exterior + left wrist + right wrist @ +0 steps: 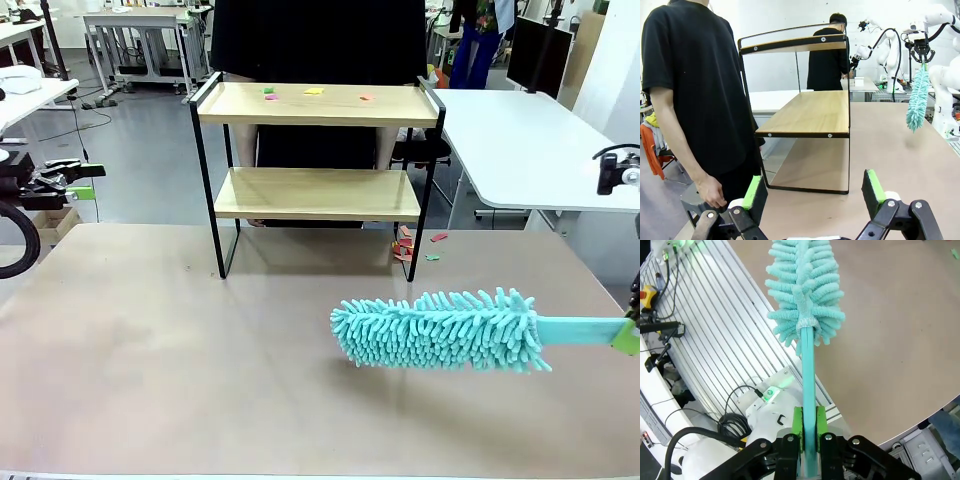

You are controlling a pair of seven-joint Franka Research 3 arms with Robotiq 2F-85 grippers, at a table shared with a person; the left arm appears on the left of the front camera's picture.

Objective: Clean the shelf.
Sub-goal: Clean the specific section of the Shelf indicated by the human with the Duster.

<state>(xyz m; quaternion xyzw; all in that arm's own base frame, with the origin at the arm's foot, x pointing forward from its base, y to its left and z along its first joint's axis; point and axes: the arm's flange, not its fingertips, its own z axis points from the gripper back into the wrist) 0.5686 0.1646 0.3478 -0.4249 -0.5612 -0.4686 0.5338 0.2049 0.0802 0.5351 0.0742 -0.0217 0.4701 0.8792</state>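
Note:
The shelf [316, 104] stands at the table's far middle, two light wooden boards in a thin black frame. Small coloured paper scraps [313, 92] lie on its top board. From the side, the shelf [810, 112] faces my left gripper [814, 192], which is open with nothing between its green pads. At the left edge of the front view that left gripper [70, 178] hangs off the table. My right gripper [809, 424] is shut on the flat handle of a turquoise fluffy duster [805, 290]. The duster [440, 330] hovers low over the table, front right of the shelf, head pointing left.
More coloured scraps [412, 245] lie on the table by the shelf's right foot. A person in black [695, 95] stands close behind the shelf. A white table [530, 150] sits at the back right.

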